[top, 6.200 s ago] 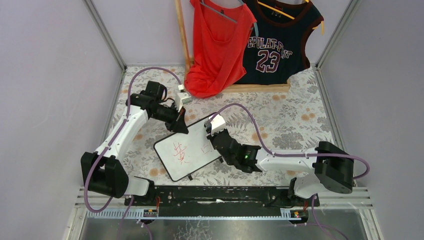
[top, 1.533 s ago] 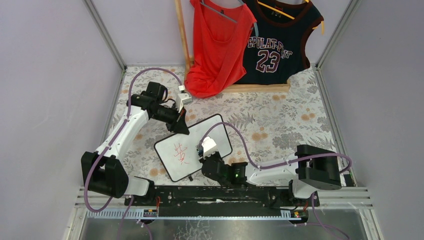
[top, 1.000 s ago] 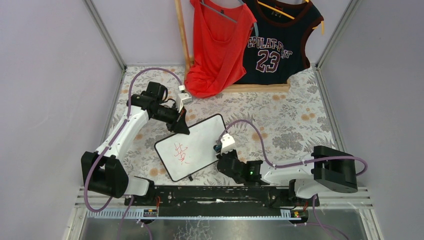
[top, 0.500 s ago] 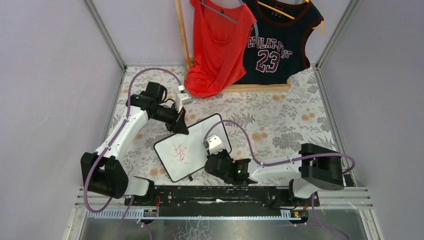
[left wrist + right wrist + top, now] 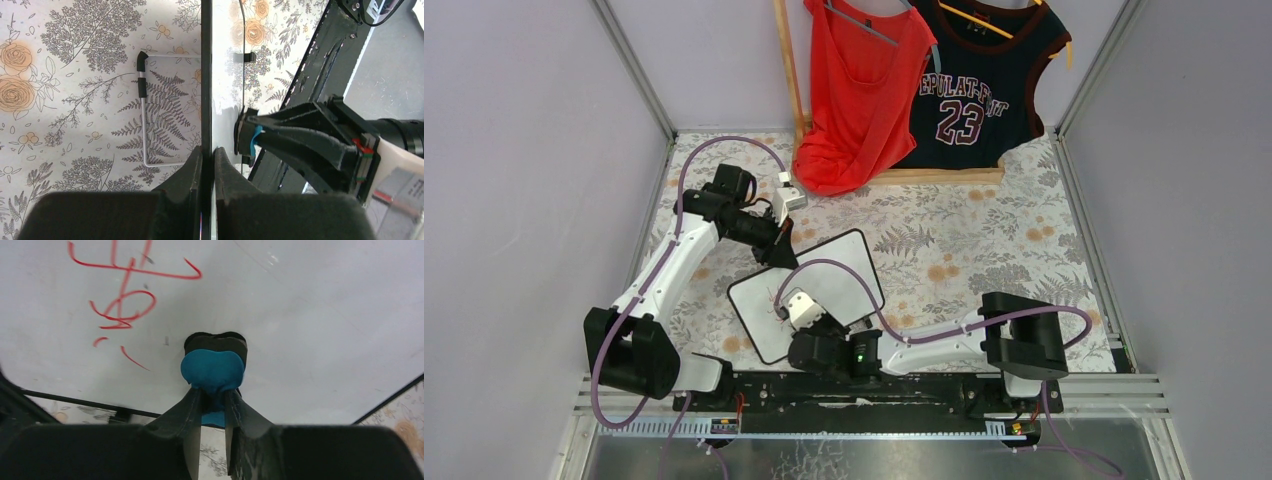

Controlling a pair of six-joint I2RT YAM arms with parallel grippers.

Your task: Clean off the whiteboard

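Observation:
The whiteboard (image 5: 849, 265) lies tilted on the floral table, left of centre. My left gripper (image 5: 776, 250) is shut on its far-left edge; in the left wrist view the fingers (image 5: 206, 152) pinch the black frame (image 5: 205, 75) edge-on. My right gripper (image 5: 796, 315) is shut on a blue eraser (image 5: 212, 367) with a dark pad, pressed on the white face (image 5: 310, 300). Red handwriting (image 5: 122, 300) lies just up and left of the eraser. In the top view the right wrist hides most of the writing. The eraser also shows in the left wrist view (image 5: 245, 136).
A wooden rack at the back holds a red top (image 5: 859, 90) and a dark "23" jersey (image 5: 979, 85). A wire stand (image 5: 144, 115) sits under the board. The black base rail (image 5: 754, 385) runs along the near edge.
My right gripper has swept left across the board with the eraser, to the red character. The small mark on the board's right side is gone. The left gripper still holds the edge.

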